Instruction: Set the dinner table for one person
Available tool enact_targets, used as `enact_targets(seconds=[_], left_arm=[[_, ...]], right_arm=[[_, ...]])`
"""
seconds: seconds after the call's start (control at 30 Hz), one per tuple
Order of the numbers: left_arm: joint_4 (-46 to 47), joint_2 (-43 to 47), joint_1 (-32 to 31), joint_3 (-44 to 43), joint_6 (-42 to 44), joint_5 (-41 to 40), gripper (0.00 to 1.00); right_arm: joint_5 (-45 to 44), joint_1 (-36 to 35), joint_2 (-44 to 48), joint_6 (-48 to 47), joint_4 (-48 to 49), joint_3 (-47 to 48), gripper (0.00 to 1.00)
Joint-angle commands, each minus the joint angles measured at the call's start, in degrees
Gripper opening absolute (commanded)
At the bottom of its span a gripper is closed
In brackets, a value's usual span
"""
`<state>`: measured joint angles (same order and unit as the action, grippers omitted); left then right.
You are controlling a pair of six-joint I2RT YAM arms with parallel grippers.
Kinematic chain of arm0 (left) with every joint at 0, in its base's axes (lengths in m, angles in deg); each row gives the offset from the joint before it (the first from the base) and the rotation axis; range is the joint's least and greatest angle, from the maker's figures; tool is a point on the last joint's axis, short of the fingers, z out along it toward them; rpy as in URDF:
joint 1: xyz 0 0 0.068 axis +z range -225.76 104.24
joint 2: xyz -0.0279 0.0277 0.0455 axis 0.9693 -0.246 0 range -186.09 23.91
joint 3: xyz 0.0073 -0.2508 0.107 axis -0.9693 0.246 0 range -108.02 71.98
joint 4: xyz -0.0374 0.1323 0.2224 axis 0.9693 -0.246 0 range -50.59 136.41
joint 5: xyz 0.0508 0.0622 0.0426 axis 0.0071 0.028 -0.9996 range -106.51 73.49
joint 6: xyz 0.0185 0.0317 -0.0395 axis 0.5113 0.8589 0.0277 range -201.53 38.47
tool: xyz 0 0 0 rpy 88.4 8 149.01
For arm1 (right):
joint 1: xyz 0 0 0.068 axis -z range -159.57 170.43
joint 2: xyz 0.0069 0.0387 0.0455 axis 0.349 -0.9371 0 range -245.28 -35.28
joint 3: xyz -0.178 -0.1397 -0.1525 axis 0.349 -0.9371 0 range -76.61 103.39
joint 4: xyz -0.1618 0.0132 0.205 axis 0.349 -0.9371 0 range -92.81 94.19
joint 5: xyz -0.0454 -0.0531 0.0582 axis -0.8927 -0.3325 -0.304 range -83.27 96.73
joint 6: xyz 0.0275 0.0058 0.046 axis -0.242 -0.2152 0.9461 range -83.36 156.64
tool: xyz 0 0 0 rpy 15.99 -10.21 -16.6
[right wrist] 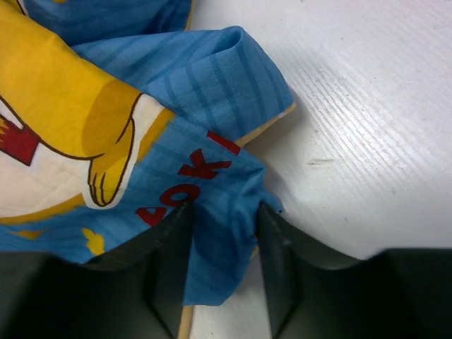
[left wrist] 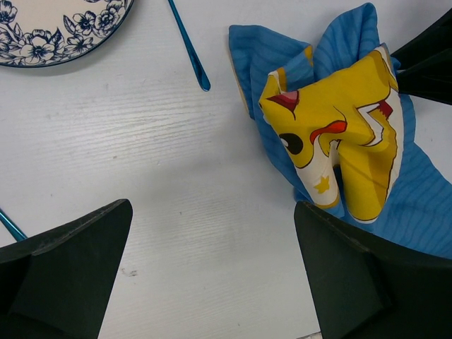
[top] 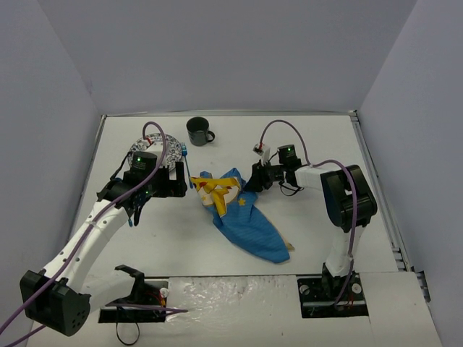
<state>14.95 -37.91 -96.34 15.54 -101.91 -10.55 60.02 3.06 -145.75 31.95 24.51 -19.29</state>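
Nearest the right wrist camera, the right gripper [right wrist: 222,215] pinches a fold of the blue cloth mat [right wrist: 212,78] on the dinner table [right wrist: 367,106]; the left wrist view shows the left gripper [left wrist: 212,282] wide, empty, just beside the mat. From above, the mat slants from mid-table towards the near right corner, its far end in the right gripper.

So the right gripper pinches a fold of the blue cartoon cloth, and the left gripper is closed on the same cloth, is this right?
Not fully. The left gripper is open, holding nothing, above the dinner table; the left wrist view shows it. The right gripper does pinch a fold of the blue cartoon cloth.
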Motion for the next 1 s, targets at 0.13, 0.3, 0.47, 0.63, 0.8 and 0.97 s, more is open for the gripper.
enact_targets(seconds=[0.13,0.3,0.47,0.63,0.8,0.97], left_arm=[[1.6,0.8,0.5,-0.4,-0.7,-0.3,0.97],[2.3,-0.4,0.5,-1.1,-2.9,-0.7,0.97],[3.9,-3.4,0.5,-3.3,-6.6,-1.9,0.97],[6.9,-7.8,0.5,-5.4,-10.5,-4.0,0.97],[9.9,-14.1,0.1,-9.3,-13.8,-3.7,0.97],[11.7,-20.9,-0.9,-14.1,-14.8,-3.2,0.96]], right_arm=[[-10.6,-0.6,10.6,0.2,-2.6,1.6,0.04],[-23.3,-0.7,21.9,2.9,-6.4,0.2,0.00],[-35.8,-0.9,34.2,8.6,-10.8,-3.4,0.00],[-45.6,-0.9,43.7,13.5,-14.4,-7.7,0.00],[-48.6,-0.9,55.7,20.3,-16.8,-14.2,0.00],[-49.5,-1.1,67.6,24.4,-19.5,-20.2,0.00]])
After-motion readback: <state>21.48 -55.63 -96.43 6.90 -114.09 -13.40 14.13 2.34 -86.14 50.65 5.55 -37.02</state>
